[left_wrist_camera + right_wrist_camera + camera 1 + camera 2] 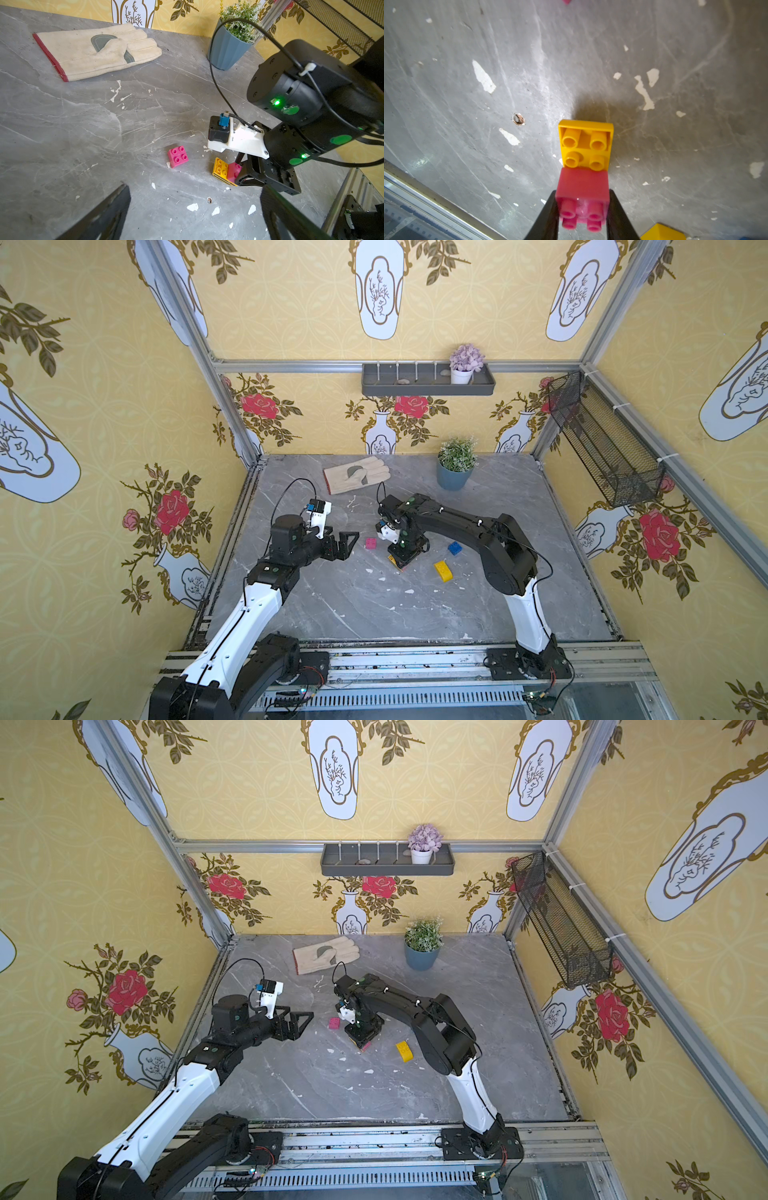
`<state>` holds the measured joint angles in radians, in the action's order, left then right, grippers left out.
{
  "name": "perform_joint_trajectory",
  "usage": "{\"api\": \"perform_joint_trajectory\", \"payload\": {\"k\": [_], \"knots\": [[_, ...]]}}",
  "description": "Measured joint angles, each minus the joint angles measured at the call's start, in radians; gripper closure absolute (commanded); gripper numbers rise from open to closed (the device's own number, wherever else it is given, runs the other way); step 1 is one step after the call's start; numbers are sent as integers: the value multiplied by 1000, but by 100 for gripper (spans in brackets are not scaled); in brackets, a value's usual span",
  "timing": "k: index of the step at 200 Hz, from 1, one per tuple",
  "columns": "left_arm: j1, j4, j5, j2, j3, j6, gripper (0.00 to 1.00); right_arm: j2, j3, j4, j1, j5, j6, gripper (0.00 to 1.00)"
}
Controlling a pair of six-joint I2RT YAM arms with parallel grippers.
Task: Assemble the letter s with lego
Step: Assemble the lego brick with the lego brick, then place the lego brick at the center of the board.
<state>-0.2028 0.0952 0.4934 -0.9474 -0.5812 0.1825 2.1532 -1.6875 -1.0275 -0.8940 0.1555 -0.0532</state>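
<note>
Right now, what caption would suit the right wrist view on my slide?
Right gripper grips a pink brick joined to a yellow brick, grey table behind.

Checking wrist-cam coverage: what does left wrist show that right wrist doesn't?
Left wrist only: glove, potted plant, open left end effector.
Right wrist only: corner of a second yellow brick.
Both: right end effector shut on a pink brick stacked on one end of a yellow brick, over the table.

Floral yellow walls (291,302), grey marble tabletop (374,605)
</note>
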Motion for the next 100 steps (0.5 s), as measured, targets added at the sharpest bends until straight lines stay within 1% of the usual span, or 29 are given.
{"api": "perform_joint_trajectory", "payload": {"k": [45,100], "knots": [[0,0,0,-3,0,-3,0,5,11,8,0,1,5,79],[0,0,0,-11,0,-10,0,-27,69,61,6,15,27,80]]}}
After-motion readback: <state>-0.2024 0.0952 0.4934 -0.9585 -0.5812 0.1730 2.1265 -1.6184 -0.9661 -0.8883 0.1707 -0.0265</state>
